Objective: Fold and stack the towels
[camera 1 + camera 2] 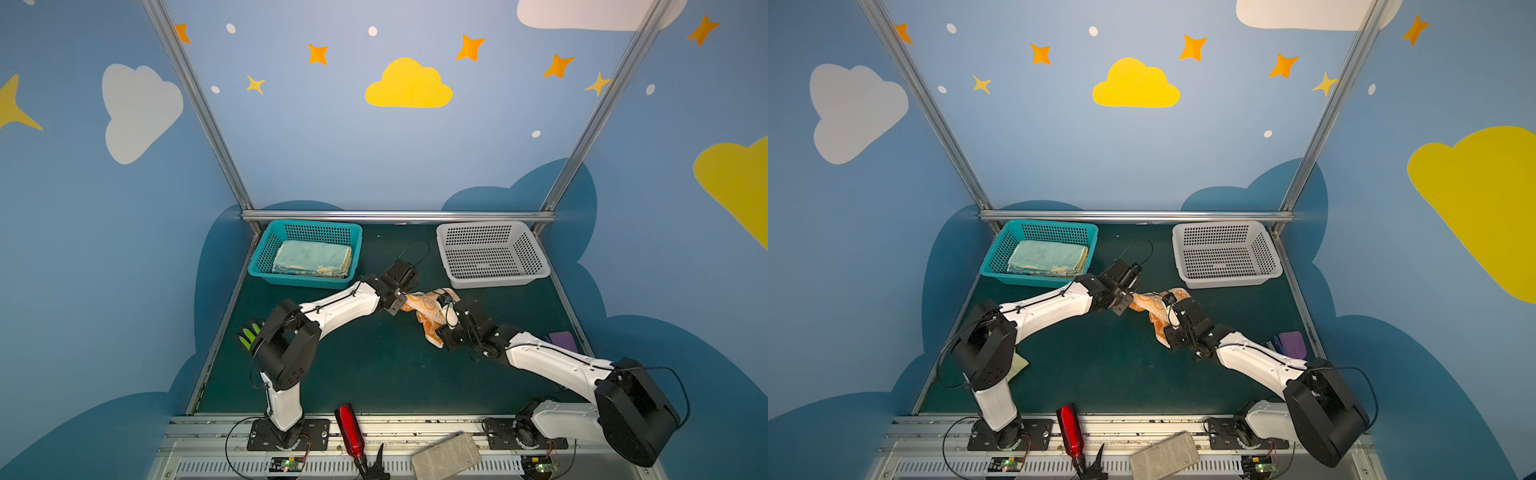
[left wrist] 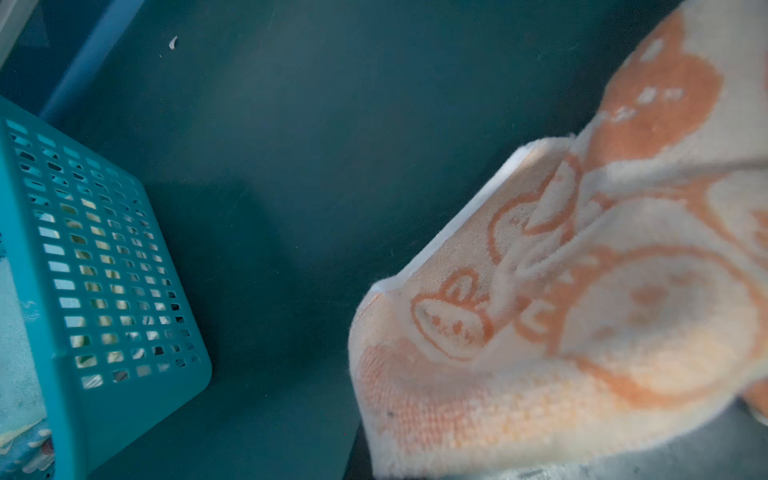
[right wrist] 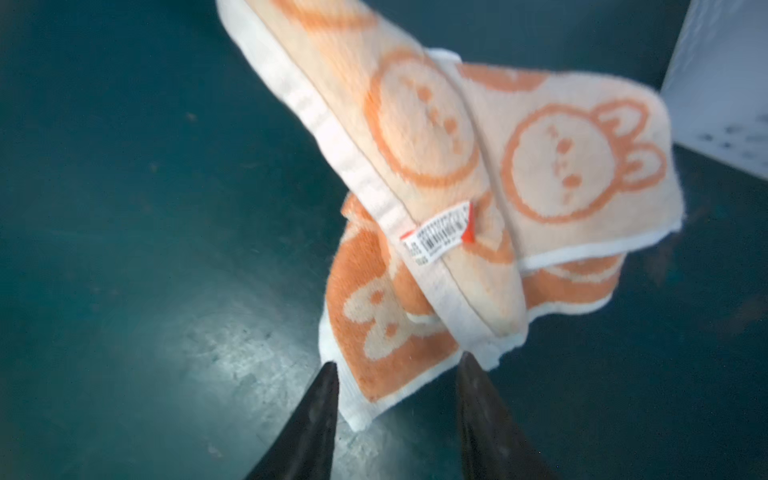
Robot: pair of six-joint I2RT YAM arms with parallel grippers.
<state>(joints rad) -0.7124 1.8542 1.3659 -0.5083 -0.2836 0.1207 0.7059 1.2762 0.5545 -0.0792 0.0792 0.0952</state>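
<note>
An orange towel with rabbits (image 1: 428, 309) (image 1: 1152, 309) hangs bunched above the green mat mid-table. My left gripper (image 1: 404, 306) is shut on one end of it. In the left wrist view the cloth (image 2: 561, 291) covers the jaws. My right gripper (image 1: 436, 338) (image 3: 399, 370) is open. Its dark fingertips (image 3: 328, 382) stand apart with the towel's lower corner (image 3: 374, 374) dangling between them, not pinched. Folded towels, pale blue on top (image 1: 311, 257) (image 1: 1048, 257), lie stacked in the teal basket (image 1: 266, 266) (image 2: 62, 374).
A white basket (image 1: 540, 270) (image 1: 1273, 266) stands at the back right. A green glove (image 1: 249, 334) with a pale yellow cuff lies behind the left arm. A purple object (image 1: 561, 340) lies at right. A red bottle (image 1: 349, 428) and grey block (image 1: 446, 457) rest on the front rail.
</note>
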